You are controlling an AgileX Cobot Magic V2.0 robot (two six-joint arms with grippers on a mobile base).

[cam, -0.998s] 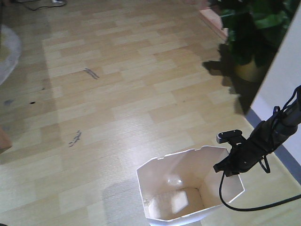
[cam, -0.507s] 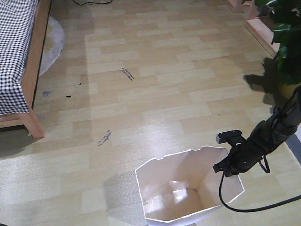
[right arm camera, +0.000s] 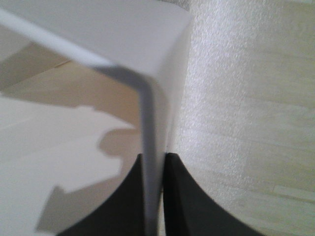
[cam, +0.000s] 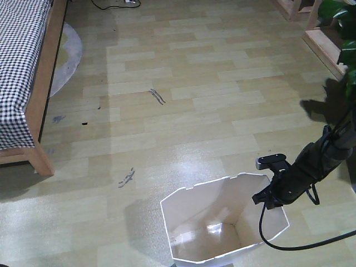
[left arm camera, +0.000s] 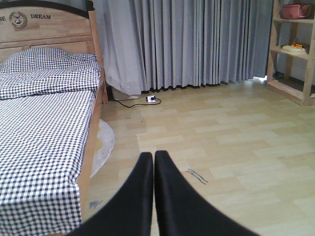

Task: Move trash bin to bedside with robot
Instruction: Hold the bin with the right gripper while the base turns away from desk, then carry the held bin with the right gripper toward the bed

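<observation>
Trash bin (cam: pixel 211 222), white and open-topped, upright on pale wooden floor (cam: pixel 194 111) at lower frame, well apart from checkered bed (cam: pixel 19 67) at upper left, right gripper (cam: pixel 272 196) clamped on bin's right rim wall, left gripper (left arm camera: pixel 153 160) jaws pressed together above floor

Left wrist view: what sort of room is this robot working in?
Most likely a home bedroom: a light wooden bed with a black-and-white checkered cover, floor-length grey curtains, and pale wood-plank flooring where a white plastic trash bin stands.
</observation>
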